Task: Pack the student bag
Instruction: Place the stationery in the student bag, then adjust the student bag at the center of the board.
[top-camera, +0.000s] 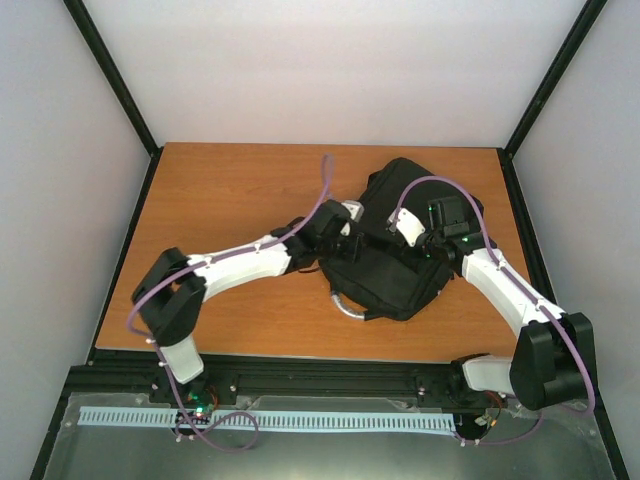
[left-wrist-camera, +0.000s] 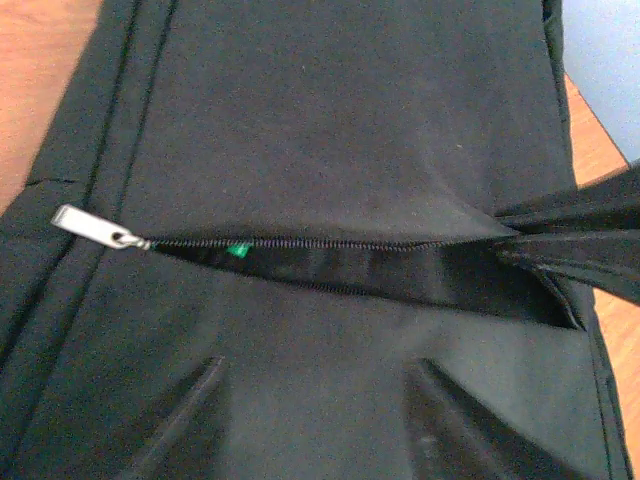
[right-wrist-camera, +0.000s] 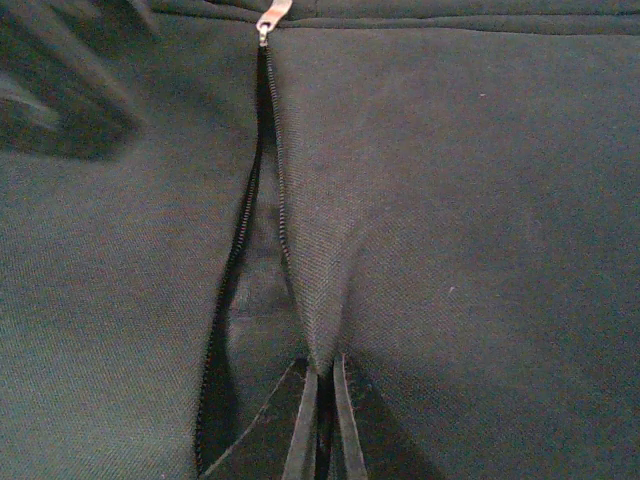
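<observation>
The student bag (top-camera: 395, 265) is a large black backpack lying flat on the wooden table, with its grey loop handle (top-camera: 346, 306) at the near end. Its front pocket zip (left-wrist-camera: 330, 262) is partly open, and the silver zip pull (left-wrist-camera: 88, 225) lies at the closed end. A small green bit (left-wrist-camera: 238, 250) shows inside the opening. My right gripper (right-wrist-camera: 321, 405) is shut on a fold of the bag's fabric beside the zip opening and lifts it into a ridge; it also shows in the left wrist view (left-wrist-camera: 575, 240). My left gripper (left-wrist-camera: 325, 425) is open, its jaws spread just above the pocket fabric.
The wooden table (top-camera: 230, 200) has black frame posts at its corners and white walls around it. Both arms (top-camera: 250, 260) meet over the bag (right-wrist-camera: 480, 200). A black rail and a white slotted strip (top-camera: 260, 418) run along the near edge.
</observation>
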